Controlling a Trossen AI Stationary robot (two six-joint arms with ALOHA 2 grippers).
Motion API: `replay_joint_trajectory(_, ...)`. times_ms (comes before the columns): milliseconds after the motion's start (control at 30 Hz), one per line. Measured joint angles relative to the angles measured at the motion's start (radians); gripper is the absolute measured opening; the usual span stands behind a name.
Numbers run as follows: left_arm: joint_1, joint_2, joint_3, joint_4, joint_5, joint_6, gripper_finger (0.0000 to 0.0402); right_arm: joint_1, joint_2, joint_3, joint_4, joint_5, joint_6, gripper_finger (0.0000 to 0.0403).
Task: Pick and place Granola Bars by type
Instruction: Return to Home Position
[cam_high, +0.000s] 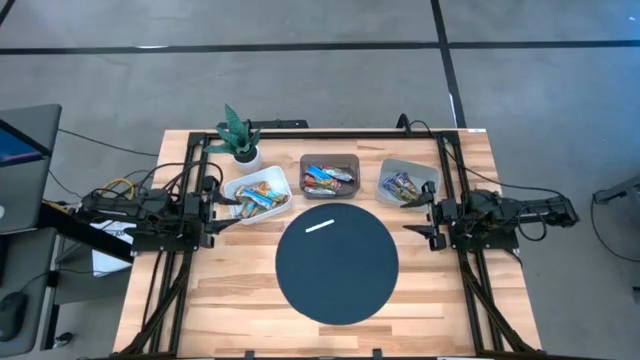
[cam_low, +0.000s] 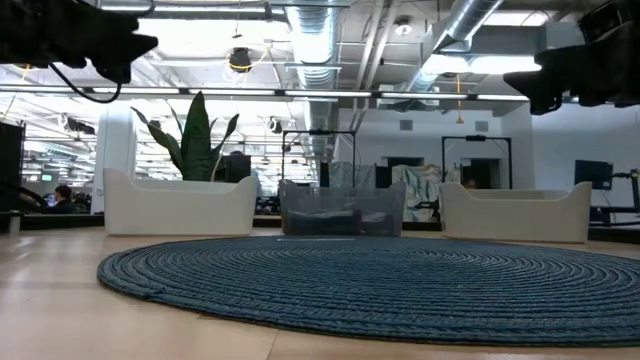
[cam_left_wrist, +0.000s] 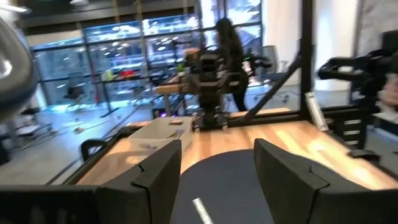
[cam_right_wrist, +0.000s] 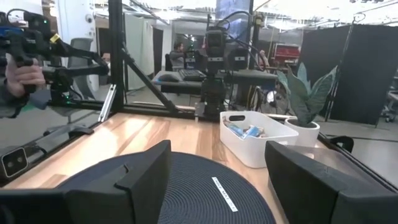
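Observation:
Granola bars in shiny wrappers lie in three bins along the table's far side: a white bin (cam_high: 257, 194) on the left, a dark bin (cam_high: 330, 176) in the middle, a light grey bin (cam_high: 407, 182) on the right. Blue-wrapped bars (cam_right_wrist: 245, 132) show in the white bin (cam_right_wrist: 258, 142). A round dark blue woven mat (cam_high: 335, 262) lies in the middle of the table, with a thin white strip (cam_high: 320, 225) on it. My left gripper (cam_high: 232, 205) hovers open at the mat's left, beside the white bin. My right gripper (cam_high: 412, 224) hovers open at the mat's right, below the grey bin. Both point level toward the mat.
A potted plant (cam_high: 240, 138) stands behind the white bin at the far left. Black frame rails (cam_high: 455, 200) run along both table sides. A person's hand (cam_right_wrist: 18, 74) shows beyond the table. Bare wood lies in front of the mat, toward the near edge (cam_high: 330, 340).

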Motion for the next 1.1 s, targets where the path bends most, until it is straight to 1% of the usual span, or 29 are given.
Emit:
replay_joint_trajectory(67,0.0,0.0,0.0,0.011,0.036,0.0,0.0196,0.0,0.0,0.0,-0.007,0.0,0.001,0.0255)
replay_joint_trajectory(167,0.0,-0.001,-0.039,0.089,0.059,0.004,0.0197,0.0,0.0,0.0,-0.023,0.0,0.001,0.0255)
replay_joint_trajectory(233,0.0,0.0,-0.086,0.173,0.047,0.015,0.0197,0.0,0.0,0.0,-0.031,0.0,0.001,0.0255)
replay_joint_trajectory(300,0.0,0.0,-0.129,0.243,0.014,0.025,0.0196,0.0,0.0,0.0,-0.033,0.001,0.001,0.0255)
replay_joint_trajectory(400,0.007,0.002,-0.13,0.241,-0.022,0.027,0.0197,-0.002,0.0,0.0,-0.018,0.001,0.001,0.0255)
replay_joint_trajectory(533,0.026,0.002,-0.13,0.298,0.01,0.05,0.0197,-0.002,0.0,0.0,-0.015,0.002,0.001,0.0255)
replay_joint_trajectory(600,0.05,0.001,-0.13,0.319,-0.002,0.078,0.0197,-0.002,0.0,-0.001,-0.016,0.002,0.0,0.0255)
replay_joint_trajectory(667,0.092,0.002,-0.13,0.319,-0.022,0.071,0.0197,-0.002,0.0,-0.001,-0.016,0.002,0.0,0.0255)
replay_joint_trajectory(700,0.117,0.002,-0.13,0.314,-0.01,0.061,0.0196,-0.002,0.0,-0.001,-0.016,0.002,0.0,0.0255)
replay_joint_trajectory(867,0.242,0.002,-0.13,0.178,0.129,-0.003,0.0196,-0.002,0.0,-0.001,-0.016,0.002,-0.001,0.0255)
replay_joint_trajectory(967,0.277,0.002,-0.131,0.134,0.203,-0.014,0.0197,-0.002,0.0,-0.001,-0.016,0.002,-0.001,0.0255)
replay_joint_trajectory(1033,0.282,0.002,-0.131,0.128,0.206,-0.019,0.0197,-0.002,0.0,-0.001,-0.016,0.002,-0.001,0.0255)
replay_joint_trajectory(1100,0.282,0.002,-0.132,0.128,0.178,-0.02,0.0197,-0.002,0.0,-0.001,-0.016,0.002,-0.001,0.0255)
